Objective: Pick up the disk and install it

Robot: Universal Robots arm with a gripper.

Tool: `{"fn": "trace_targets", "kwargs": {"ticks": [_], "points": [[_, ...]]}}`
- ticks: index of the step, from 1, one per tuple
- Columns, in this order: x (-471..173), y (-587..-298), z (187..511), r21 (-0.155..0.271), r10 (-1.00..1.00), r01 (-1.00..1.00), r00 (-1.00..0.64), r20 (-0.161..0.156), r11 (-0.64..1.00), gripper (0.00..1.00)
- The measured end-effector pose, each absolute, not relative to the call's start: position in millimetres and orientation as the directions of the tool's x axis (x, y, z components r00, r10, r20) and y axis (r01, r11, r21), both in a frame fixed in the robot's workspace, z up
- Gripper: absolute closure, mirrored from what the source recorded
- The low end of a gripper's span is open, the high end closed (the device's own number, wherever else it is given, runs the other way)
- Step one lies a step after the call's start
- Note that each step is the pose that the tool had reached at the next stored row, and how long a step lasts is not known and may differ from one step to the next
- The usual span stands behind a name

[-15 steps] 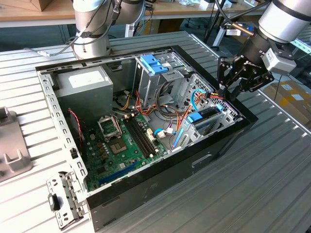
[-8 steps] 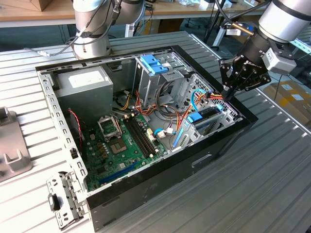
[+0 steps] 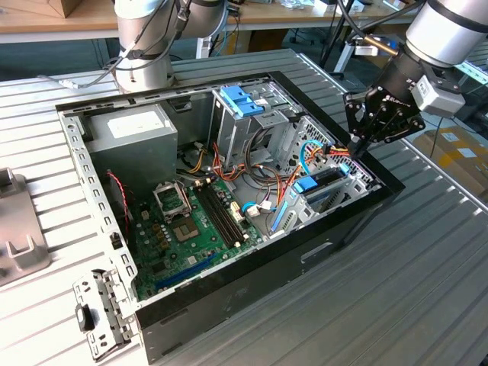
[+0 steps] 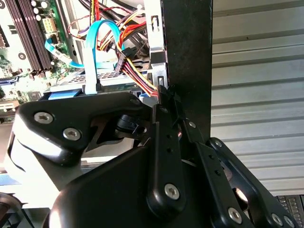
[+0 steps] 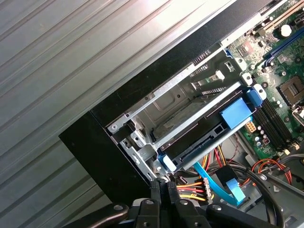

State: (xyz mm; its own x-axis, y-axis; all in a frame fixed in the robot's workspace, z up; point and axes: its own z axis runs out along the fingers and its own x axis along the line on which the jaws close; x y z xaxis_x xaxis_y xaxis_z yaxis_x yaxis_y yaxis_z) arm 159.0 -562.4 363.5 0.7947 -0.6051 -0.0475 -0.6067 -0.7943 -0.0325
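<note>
The disk (image 3: 324, 185) lies in the drive cage at the front corner of the open computer case (image 3: 252, 267), at the exterior view's right. Its dark body and blue carrier with a blue tab (image 5: 236, 115) sit between the cage's metal rails in the first wrist view, disk (image 5: 202, 137). My gripper (image 3: 355, 146) hangs just beyond the disk's cable end, over the case's corner wall. Its black fingers are closed, gripper (image 5: 162, 185), on a bundle of coloured wires (image 5: 192, 189). In the second wrist view the gripper (image 4: 165, 91) touches the case's black edge.
A light-blue bracket (image 3: 240, 99) tops the rear drive cage. A grey power supply (image 3: 141, 130) and a green motherboard (image 3: 191, 221) fill the case. A blue data cable (image 4: 92, 52) loops near the fingers. A second arm's base (image 3: 145, 46) stands behind. Metal parts (image 3: 99, 313) lie on the ribbed table.
</note>
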Motion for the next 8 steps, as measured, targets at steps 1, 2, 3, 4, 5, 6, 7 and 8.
{"fn": "trace_targets", "kwargs": {"ticks": [1,2,3,4,5,6,7,8], "points": [[159.1,-562.4,363.5,-0.032,-0.605,-0.607,0.795,-0.047,-0.794,0.82],[159.0,-562.4,363.5,-0.032,-0.605,-0.607,0.795,-0.047,-0.794,0.82],[158.7,-562.4,363.6,-0.033,-0.605,-0.607,0.795,-0.048,-0.794,0.82],[158.2,-562.4,364.0,-0.033,-0.605,-0.607,0.795,-0.048,-0.794,0.82],[157.3,-562.4,364.7,-0.034,-0.605,-0.607,0.795,-0.048,-0.794,0.82],[156.5,-562.4,365.9,-0.035,-0.605,-0.607,0.795,-0.048,-0.794,0.82],[154.9,-562.4,368.8,-0.038,-0.605,-0.607,0.795,-0.05,-0.794,0.82],[154.3,-562.4,370.8,-0.039,-0.605,-0.607,0.795,-0.05,-0.794,0.82]]}}
